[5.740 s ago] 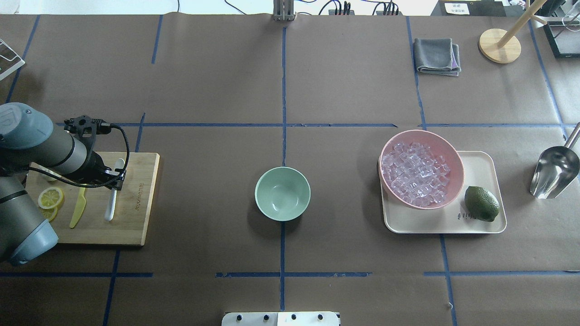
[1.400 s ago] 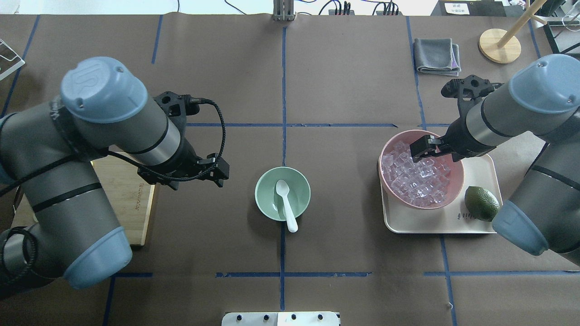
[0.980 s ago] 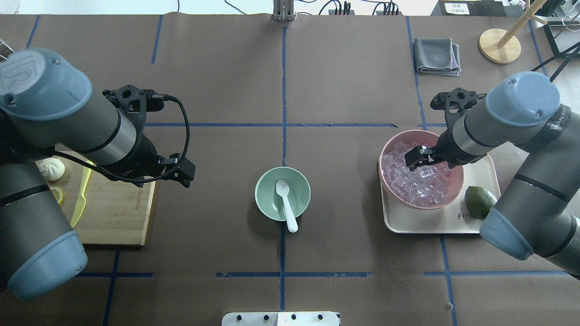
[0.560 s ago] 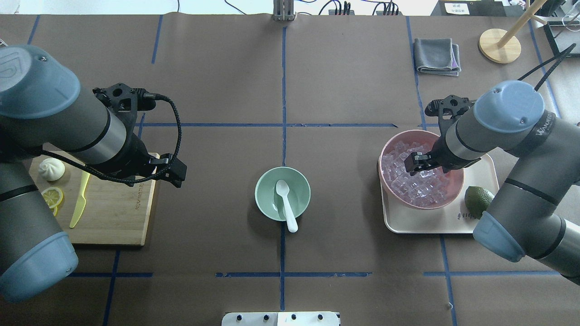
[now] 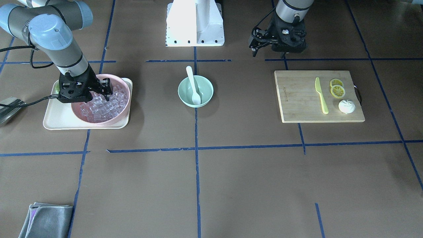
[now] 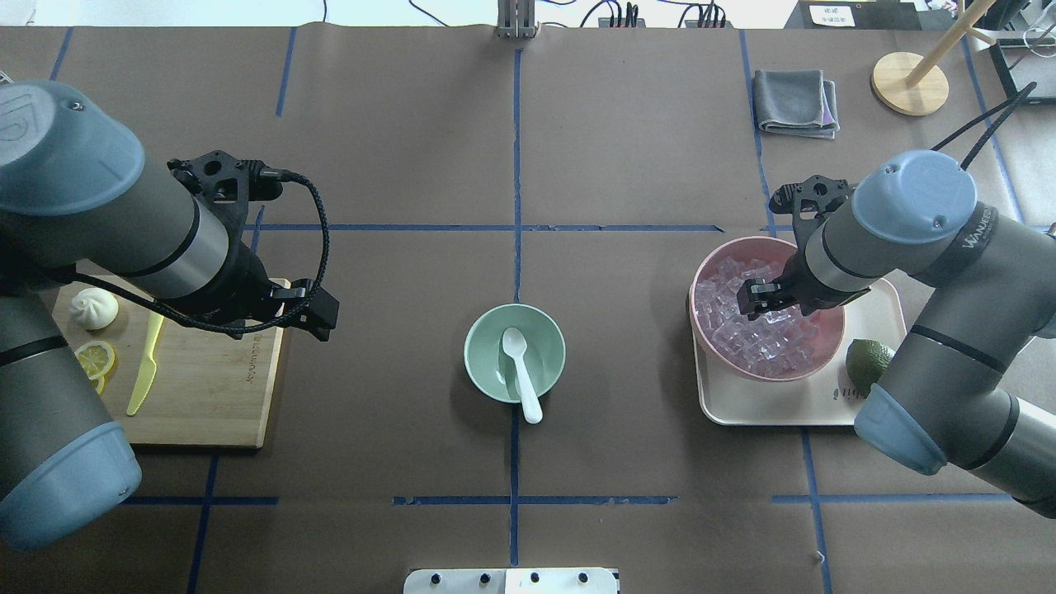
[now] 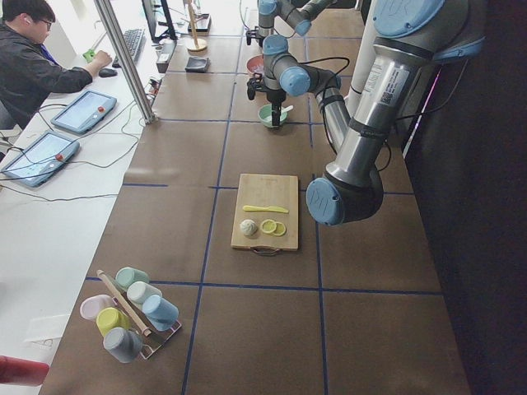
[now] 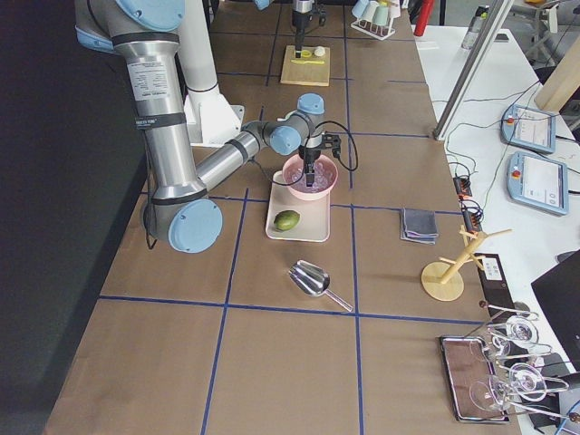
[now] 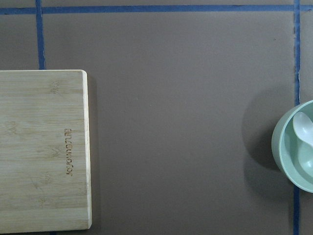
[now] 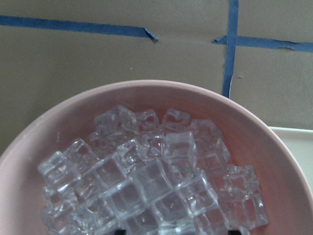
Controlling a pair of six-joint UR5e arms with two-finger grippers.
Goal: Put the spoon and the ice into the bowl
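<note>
The white spoon (image 6: 520, 363) lies in the mint-green bowl (image 6: 542, 340) at the table's middle, scoop inside and handle sticking out over the near rim; both show in the front view, spoon (image 5: 193, 86) and bowl (image 5: 205, 88). The ice (image 6: 763, 342) is a heap of clear cubes in the pink bowl (image 6: 726, 252). My right gripper (image 6: 755, 301) is down among the cubes; the right wrist view shows the ice (image 10: 146, 181) close up, with the fingertips apart at the frame's bottom. My left gripper (image 6: 322, 304) is open and empty, above the cutting board's right edge.
The wooden cutting board (image 6: 214, 388) at left holds a yellow-green knife (image 6: 144, 363), lemon slices (image 6: 92, 359) and a white bun (image 6: 92, 307). The pink bowl sits on a cream tray (image 6: 784, 408) with a lime (image 6: 866, 363). A grey cloth (image 6: 796, 101) and a wooden stand (image 6: 907, 82) are far right.
The spoon has gone from the cutting board into the green bowl. My left arm has drawn back left to the board's edge. My right gripper has come down into the ice.
</note>
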